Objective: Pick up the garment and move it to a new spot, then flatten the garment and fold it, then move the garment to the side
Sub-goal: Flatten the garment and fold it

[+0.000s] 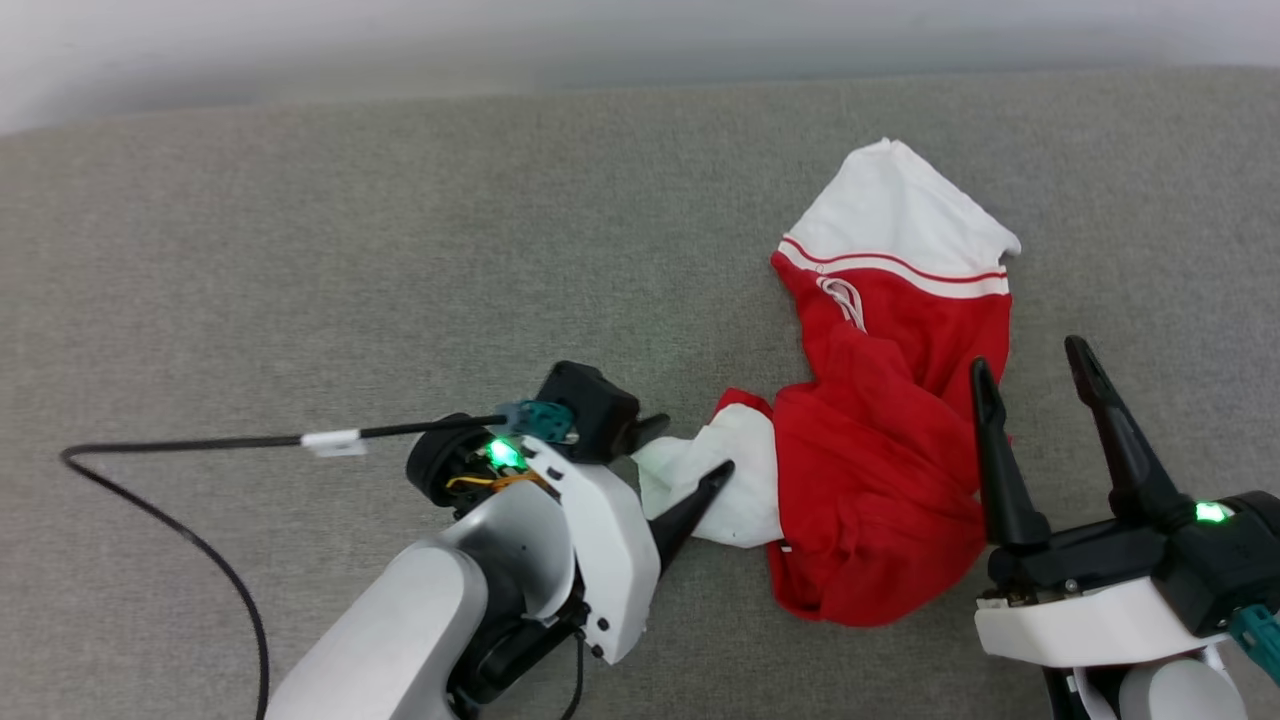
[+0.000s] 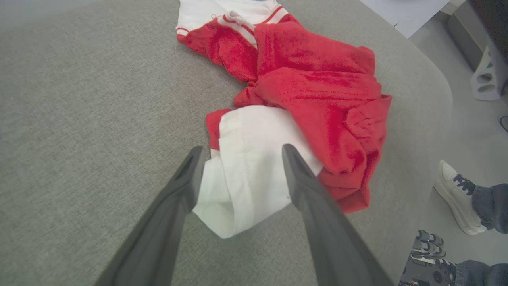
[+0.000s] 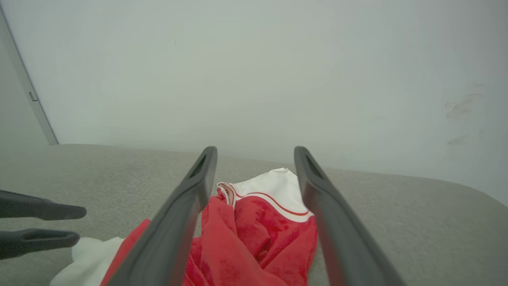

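You're working over a broad grey fabric surface (image 1: 300, 250) that runs back to a pale wall (image 3: 254, 59); in the left wrist view its rounded edge drops to a light floor (image 2: 456, 131). The garment (image 1: 880, 470) lies crumpled on the right half of that surface in the head view. It is mostly a red heap, with one white panel (image 1: 900, 215) with red-striped trim at the far end and a white sleeve (image 1: 735, 480) spilling out toward your left arm. Your left gripper (image 1: 692, 445) has its fingers spread wide on either side of that near sleeve, clamped on nothing, though you cannot tell whether the tips touch the cloth. Your right gripper (image 1: 1028, 357) also stands with its fingers well apart and empty at the garment's right edge, its inner finger crossing the red fabric in the head view. Nothing lies between either gripper and the cloth. A black cable (image 1: 180, 520) loops across the surface from the left wrist, well clear of the shirt. Off the surface, on the floor, a person's white shoe (image 2: 456, 198) stands, and a small white object (image 2: 486, 77) sits farther back.
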Controlling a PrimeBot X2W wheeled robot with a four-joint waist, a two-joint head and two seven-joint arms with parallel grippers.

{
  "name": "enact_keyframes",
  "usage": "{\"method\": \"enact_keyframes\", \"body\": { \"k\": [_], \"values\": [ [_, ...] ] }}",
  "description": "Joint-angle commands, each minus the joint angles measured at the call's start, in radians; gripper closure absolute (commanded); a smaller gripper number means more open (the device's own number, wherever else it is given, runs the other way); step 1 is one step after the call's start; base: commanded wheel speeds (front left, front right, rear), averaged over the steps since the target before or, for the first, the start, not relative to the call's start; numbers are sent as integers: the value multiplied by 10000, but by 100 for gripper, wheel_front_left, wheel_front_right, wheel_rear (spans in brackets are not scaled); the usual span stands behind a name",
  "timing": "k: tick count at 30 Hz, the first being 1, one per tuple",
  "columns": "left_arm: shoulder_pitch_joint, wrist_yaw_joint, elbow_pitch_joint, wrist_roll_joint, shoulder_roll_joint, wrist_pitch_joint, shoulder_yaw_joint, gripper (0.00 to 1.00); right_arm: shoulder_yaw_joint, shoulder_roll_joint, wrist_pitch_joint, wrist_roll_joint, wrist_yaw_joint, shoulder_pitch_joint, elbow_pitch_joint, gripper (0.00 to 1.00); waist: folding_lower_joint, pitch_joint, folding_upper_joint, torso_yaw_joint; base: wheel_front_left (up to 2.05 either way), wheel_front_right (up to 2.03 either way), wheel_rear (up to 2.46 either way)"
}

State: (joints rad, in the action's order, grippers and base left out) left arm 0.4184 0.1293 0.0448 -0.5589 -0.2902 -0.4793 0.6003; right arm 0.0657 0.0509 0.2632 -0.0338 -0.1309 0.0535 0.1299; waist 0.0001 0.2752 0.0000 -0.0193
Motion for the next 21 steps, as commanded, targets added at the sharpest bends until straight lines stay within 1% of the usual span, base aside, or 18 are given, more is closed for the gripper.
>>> {"method": "enact_keyframes", "body": {
  "k": [1,6,12,13,14,15,18,21],
  "values": [
    [96,11,-31,-81,-12,-87,61,0,-40,-13,23,-32,4,125,42,0,-1,247,0,-169,0,0,0],
    [751,15,-378,-351,-174,-750,663,0,-25,-14,23,-79,4,282,54,0,-1,680,0,-377,0,0,0],
    [1246,15,-940,-498,-326,-785,1091,0,11,-14,23,-219,3,401,45,0,-1,1080,0,-600,0,0,0],
    [1307,15,-1024,-523,-353,-755,1169,35,4,-14,23,-232,3,428,30,0,-1,1135,0,-616,0,0,0],
    [1366,15,-1090,-538,-360,-712,1225,77,-5,-14,23,-241,3,450,20,0,-1,1173,0,-624,0,0,0],
    [1409,17,-1133,-590,-361,-602,1254,100,-13,-14,23,-246,3,465,12,0,-1,1197,0,-626,0,0,0],
    [1347,16,-1279,-694,-335,-163,1158,100,-51,-14,23,-261,3,463,-51,0,-1,1165,0,-604,0,0,0],
    [1104,-48,-1306,-713,-391,406,964,100,-53,-15,22,-249,3,392,-201,0,-1,900,0,-509,0,0,0]
  ]
}}
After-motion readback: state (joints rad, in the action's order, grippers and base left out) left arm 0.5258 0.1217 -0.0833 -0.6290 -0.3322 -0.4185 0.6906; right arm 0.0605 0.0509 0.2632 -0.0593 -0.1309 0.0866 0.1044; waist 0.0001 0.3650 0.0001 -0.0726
